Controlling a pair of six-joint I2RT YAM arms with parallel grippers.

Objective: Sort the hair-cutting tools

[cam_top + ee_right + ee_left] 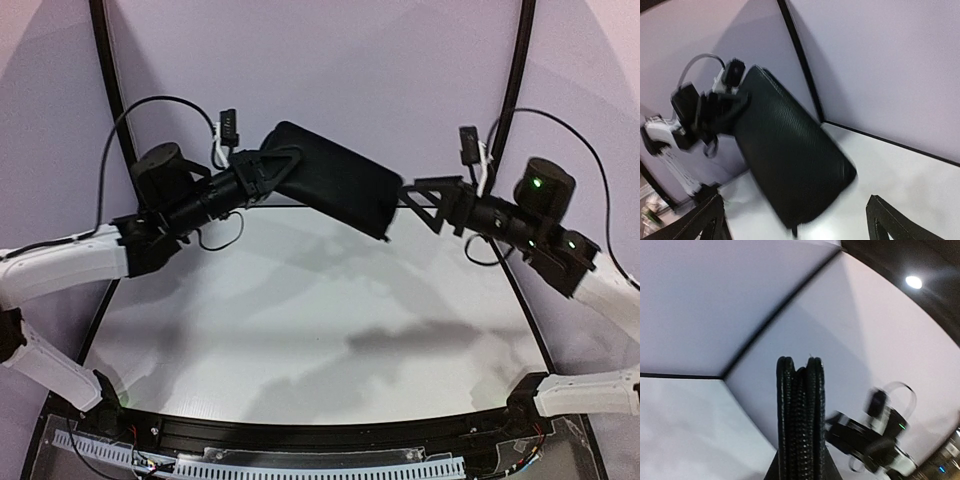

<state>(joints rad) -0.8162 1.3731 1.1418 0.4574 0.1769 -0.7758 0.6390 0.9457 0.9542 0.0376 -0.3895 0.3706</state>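
Our left claw (285, 168) pinches the flat, bumpy black case (340, 185) up high; our right claw (408, 197) is wide open.

— Any lettering, label or number to read here?

— None. The black case (335, 190) clamped in the left gripper (288, 168) shows only a fine ribbed grain on its face and edge.

— And on the arms?

— Nothing legible there either, and the wrist views are partly blurred. The nearest thing to a sign is a small green light (537, 183), lit on the dark joint housing (545, 190) behind the right gripper (408, 196). There is no word or figure beside it.
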